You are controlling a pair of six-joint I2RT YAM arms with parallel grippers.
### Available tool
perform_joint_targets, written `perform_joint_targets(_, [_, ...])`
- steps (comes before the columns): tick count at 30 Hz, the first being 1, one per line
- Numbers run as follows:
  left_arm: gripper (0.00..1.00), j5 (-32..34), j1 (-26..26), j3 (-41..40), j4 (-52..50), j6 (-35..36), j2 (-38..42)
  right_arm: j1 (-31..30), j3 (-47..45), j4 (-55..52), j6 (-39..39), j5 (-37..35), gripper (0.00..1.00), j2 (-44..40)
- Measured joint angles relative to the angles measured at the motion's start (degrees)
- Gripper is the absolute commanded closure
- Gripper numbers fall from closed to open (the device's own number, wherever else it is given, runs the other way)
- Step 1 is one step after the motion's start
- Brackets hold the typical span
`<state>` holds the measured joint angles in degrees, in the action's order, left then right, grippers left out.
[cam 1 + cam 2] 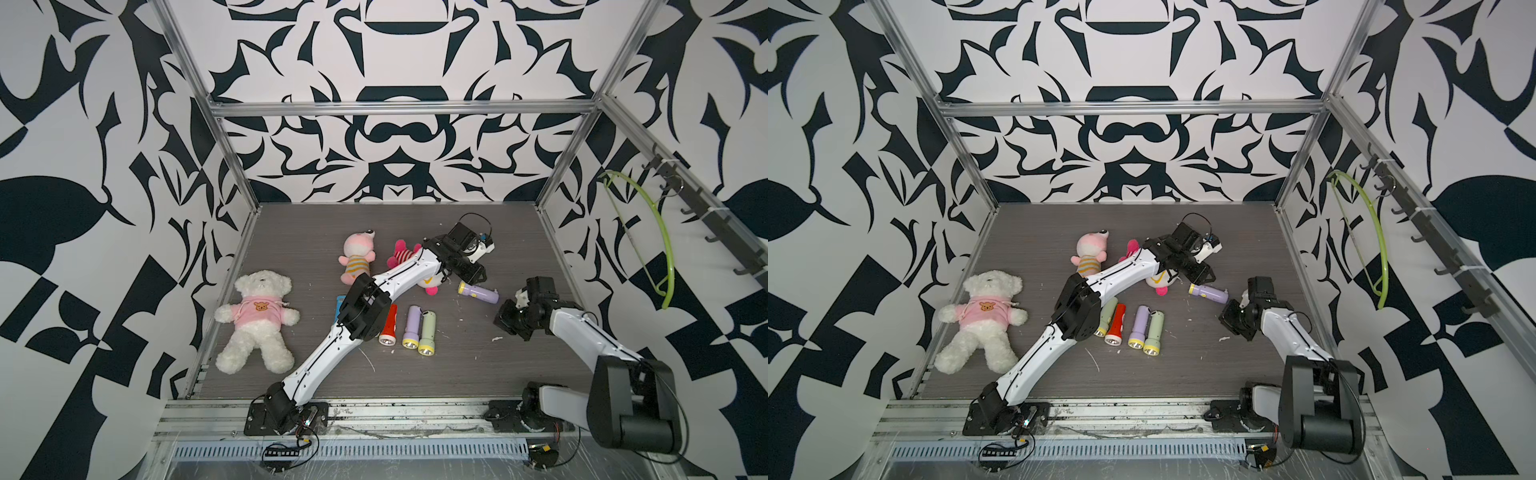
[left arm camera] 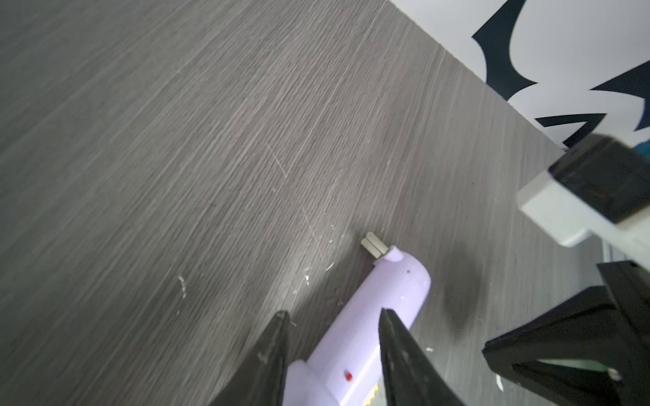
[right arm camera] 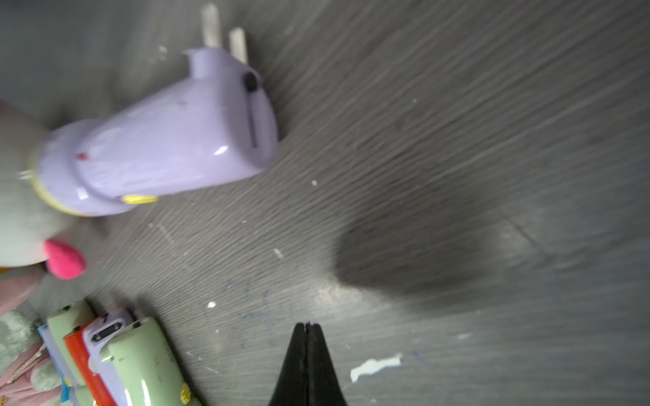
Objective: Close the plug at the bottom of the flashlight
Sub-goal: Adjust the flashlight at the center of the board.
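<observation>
— Where is the purple flashlight (image 1: 478, 292) found?
— It is seen right of centre in both top views, lying on the table (image 1: 291, 232). Its plug prongs (image 2: 374, 244) are folded out at the right-hand end.
— And the claws?
— The left gripper (image 2: 333, 312) is held partly apart above the body, clear of it. The right gripper (image 3: 307, 325) is pressed together, empty, apart from the flashlight.
</observation>
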<state>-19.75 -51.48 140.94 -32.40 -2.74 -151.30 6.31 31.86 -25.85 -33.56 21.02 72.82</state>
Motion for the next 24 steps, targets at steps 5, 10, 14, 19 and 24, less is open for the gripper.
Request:
perform_joint_targets(5, [0.55, 0.48, 0.0, -2.14, 0.28, -0.96, 0.0, 0.63, 2.14, 3.39, -0.79, 1.81, 1.0, 7.15])
perform_joint_targets(10, [0.55, -0.76, 0.0, -8.74, 1.49, -1.9, 0.92, 2.47, 5.55, 7.15, -1.44, 2.89, 1.0, 12.22])
perform_joint_targets(14, [0.55, -1.99, -0.02, -14.1, 2.32, -2.64, 4.0, 3.34, 7.72, 9.11, -2.36, 2.86, 1.0, 15.04])
perform_joint_targets(19, [0.51, -3.04, -0.26, -18.62, 2.8, -3.69, 6.75, 3.43, 10.12, 11.04, -3.13, 3.39, 1.0, 18.01])
perform_joint_targets(24, [0.45, -3.28, -0.39, -19.71, 2.75, -5.25, 8.26, 3.43, 10.01, 11.19, -3.17, 2.93, 1.0, 17.55])
